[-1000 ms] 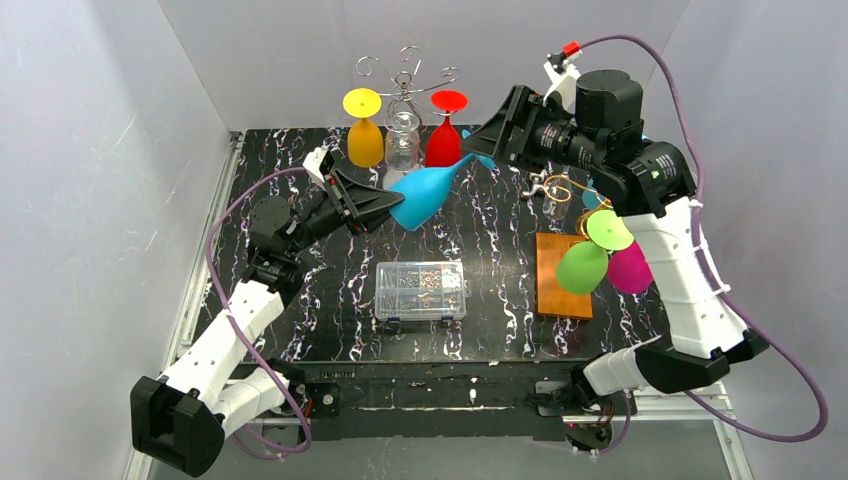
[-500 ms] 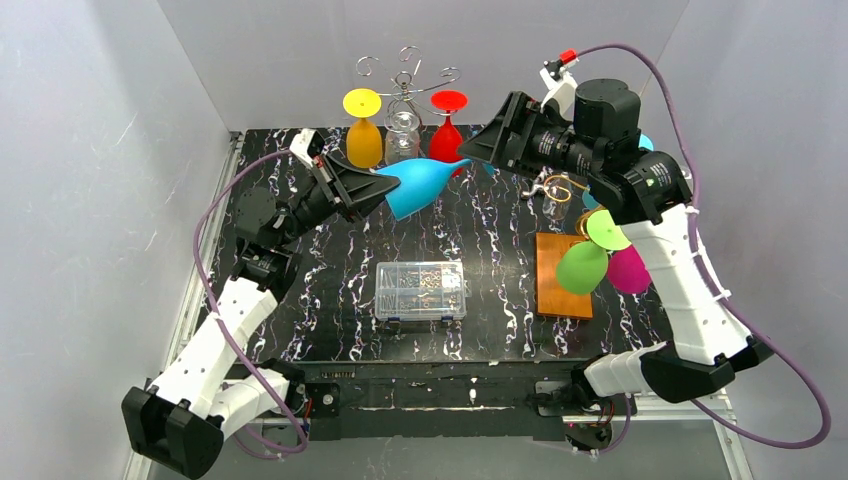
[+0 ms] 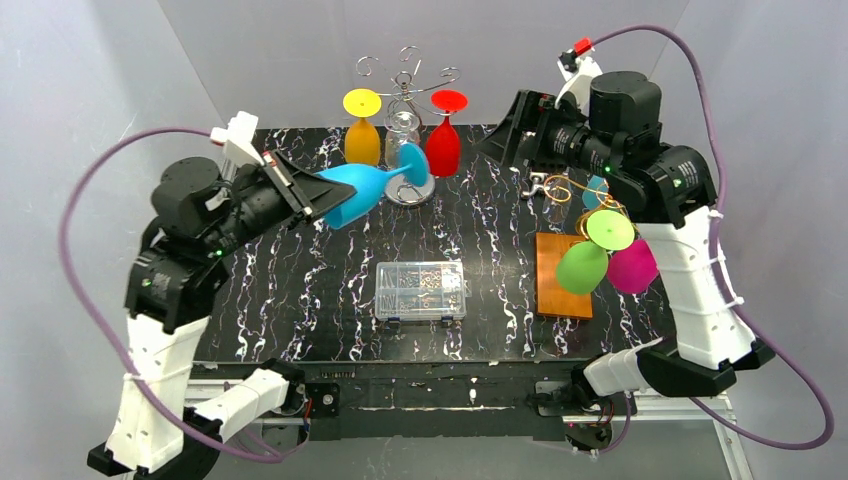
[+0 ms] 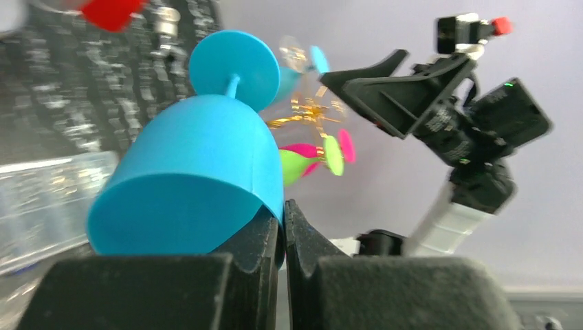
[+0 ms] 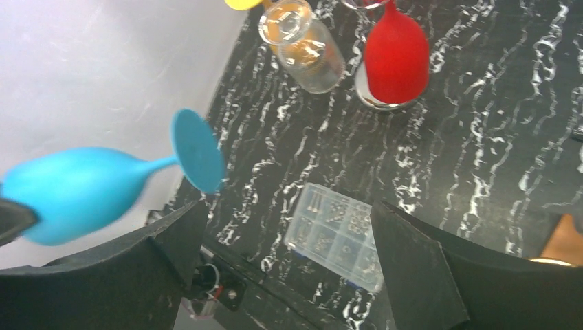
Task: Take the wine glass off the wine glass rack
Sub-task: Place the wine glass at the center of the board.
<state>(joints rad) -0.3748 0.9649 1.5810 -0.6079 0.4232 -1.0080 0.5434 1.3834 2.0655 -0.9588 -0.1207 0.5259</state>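
**A:** State of the left gripper (image 4: 283,214)?

**B:** Clamped. The fingers (image 4: 256,242) are pressed together on the blue wine glass (image 4: 196,175). The thin bowl wall at the rim runs into the seam between them.

**A:** How does the glass look?

**B:** Opaque sky blue all over. It has a tulip bowl, a thin short stem and a flat round foot. It lies about sideways, mouth at the fingers, stem and foot pointing straight away from them. Both wrist views are a bit blurred, so I can't judge surface detail.

**A:** Is it off the rack?

**B:** Yes. It's in the air beyond the left fingertips, above the black marbled table (image 3: 300,300). The silver wine glass rack (image 3: 405,72) is further out past the foot. At the rack, foot up and bowl down, are a yellow glass (image 3: 363,138), a clear glass (image 3: 402,135) and a red glass (image 3: 443,142). In the top view the blue foot overlaps the clear one. The right wrist view shows a plain gap there, no contact.

**A:** Right gripper (image 5: 289,216)?

**B:** It's spread wide with nothing between the fingers. It faces the left fingers from the far side of the glass foot. The foot sits just outside one finger, not in the gap and not touching. Below the gap, a clear plastic parts box (image 5: 338,237) lies on the table.

**A:** Anything behind the right fingers?

**B:** A gold rack (image 3: 568,190) by that arm, with a green glass (image 3: 582,267) and a magenta glass (image 3: 632,267).
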